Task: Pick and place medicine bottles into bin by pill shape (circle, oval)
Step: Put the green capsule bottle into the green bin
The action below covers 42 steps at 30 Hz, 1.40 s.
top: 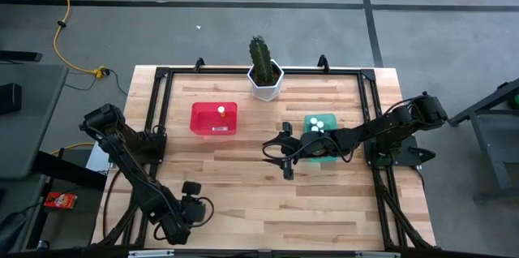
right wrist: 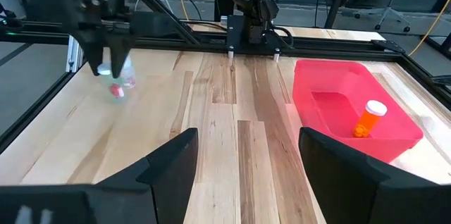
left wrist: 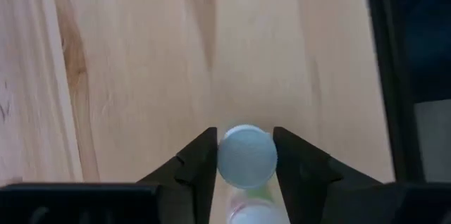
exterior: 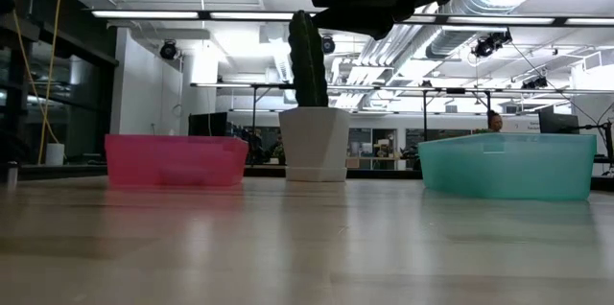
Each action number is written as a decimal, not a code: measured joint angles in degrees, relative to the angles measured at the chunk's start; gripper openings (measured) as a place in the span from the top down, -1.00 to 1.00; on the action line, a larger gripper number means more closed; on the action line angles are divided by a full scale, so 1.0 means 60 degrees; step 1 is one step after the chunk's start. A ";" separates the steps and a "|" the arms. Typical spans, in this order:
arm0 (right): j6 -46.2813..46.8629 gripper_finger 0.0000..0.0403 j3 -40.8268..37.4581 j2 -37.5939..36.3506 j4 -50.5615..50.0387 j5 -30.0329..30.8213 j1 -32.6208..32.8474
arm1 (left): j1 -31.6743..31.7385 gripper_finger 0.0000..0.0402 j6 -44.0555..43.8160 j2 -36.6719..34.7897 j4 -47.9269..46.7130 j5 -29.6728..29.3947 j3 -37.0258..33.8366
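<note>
My left gripper (top: 191, 190) is at the near left of the table, shut on a small clear medicine bottle (left wrist: 246, 156) with a white end. It also shows in the right wrist view (right wrist: 113, 79). My right gripper (top: 283, 159) is open and empty over the middle of the table, just left of the teal bin (top: 321, 151). That bin holds three white-capped bottles (top: 318, 122). The pink bin (top: 214, 128) holds one orange bottle with a white cap (right wrist: 370, 118), which stands on the bin's floor. My left gripper pinches the bottle between its two fingers at its round white end (left wrist: 246, 175), one finger on each side. The fingers point down at the table. In the right wrist view the bottle hangs tilted below the fingers (right wrist: 116, 90) and seems clear of the table.
A white hexagonal pot with a cactus (top: 265, 79) stands at the far middle of the table, between the bins. A black frame rail (top: 154, 104) runs along the table's edges. Bare wood lies between the two grippers (top: 243, 201).
</note>
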 joint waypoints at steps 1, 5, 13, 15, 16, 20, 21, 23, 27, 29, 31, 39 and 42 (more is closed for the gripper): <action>0.0000 -0.19 0.0000 0.0000 0.0000 0.0000 0.0000 | 0.0000 0.45 0.0096 0.0000 -0.0004 -0.0020 0.0068; 0.0005 -0.19 0.0000 0.0000 -0.0007 0.0003 -0.0002 | 0.0000 0.49 0.0360 0.0000 -0.0023 -0.0042 0.0187; -0.0004 -0.19 0.0004 0.0000 -0.0060 -0.0001 0.0000 | 0.0512 0.45 0.1429 -0.0344 -0.0479 -0.0490 0.0187; -0.0004 -0.19 0.0004 0.0000 -0.0115 -0.0001 0.0000 | 0.0828 0.45 0.1995 -0.0570 -0.0508 -0.0816 0.0187; -0.0008 -0.19 0.0004 0.0000 -0.0142 -0.0001 0.0000 | 0.0999 0.46 0.2289 -0.0708 -0.0505 -0.1028 0.0187; -0.0157 -0.19 0.0004 0.0000 -0.0145 -0.0001 0.0004 | 0.1765 0.46 0.3417 -0.1163 -0.0495 -0.1999 0.0187; -0.0229 -0.19 0.0004 -0.0013 -0.0152 -0.0001 0.0004 | 0.1962 0.45 0.3641 -0.1235 -0.0499 -0.2269 0.0187; -0.0280 -0.19 0.0004 -0.0064 -0.0154 -0.0001 0.0006 | 0.2321 0.44 0.4050 -0.1372 -0.0496 -0.2765 0.0187; -0.0349 -0.19 0.0013 -0.0212 -0.0212 0.0003 0.0089 | 0.2981 0.44 0.4712 -0.1439 -0.0406 -0.3364 0.0180; -0.0486 -0.19 0.0013 -0.0295 -0.0364 0.0001 0.0212 | 0.3271 0.44 0.4988 -0.1444 -0.0197 -0.3471 0.0180; -0.0620 -0.19 0.0015 -0.0360 -0.0273 -0.0007 0.0348 | 0.3497 0.44 0.5300 -0.1446 0.0137 -0.3480 0.0176; -0.0773 -0.19 0.0015 -0.1072 -0.1012 0.0084 0.0854 | 0.3976 0.44 0.6531 -0.1446 0.1810 -0.3136 0.0161; -0.0797 -0.19 0.0015 -0.1300 -0.1272 0.0479 0.1070 | 0.4212 0.44 0.7177 -0.1446 0.3361 -0.2863 -0.0323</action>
